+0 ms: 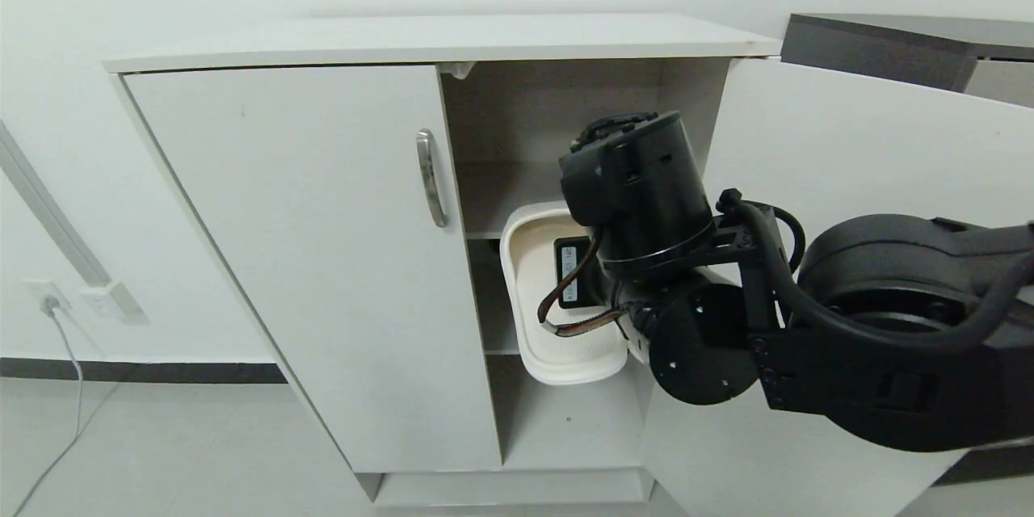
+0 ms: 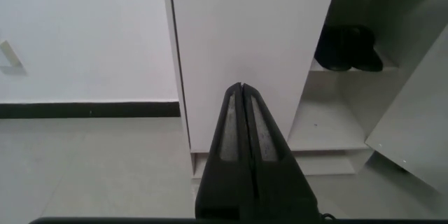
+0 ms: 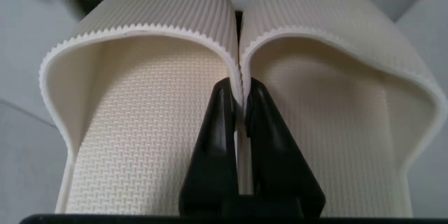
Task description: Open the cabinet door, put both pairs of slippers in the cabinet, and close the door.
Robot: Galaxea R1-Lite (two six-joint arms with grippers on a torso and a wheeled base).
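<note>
Right wrist view: right gripper (image 3: 242, 91) clamps white slippers (image 3: 140, 133) by their inner edges.
Slippers: light, bendy, we judge.
Left gripper (image 2: 241, 96): closed, empty, facing cabinet (image 2: 245, 28).

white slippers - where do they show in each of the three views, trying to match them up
head view: white slippers at centre, before the open compartment, partly behind the right arm.
left wrist view: not in it; the shut left gripper faces the closed cabinet door.
right wrist view: side by side, inner edges pinched in the right gripper.
shared landmark: the closed cabinet door, left of the slippers in the head view.
</note>
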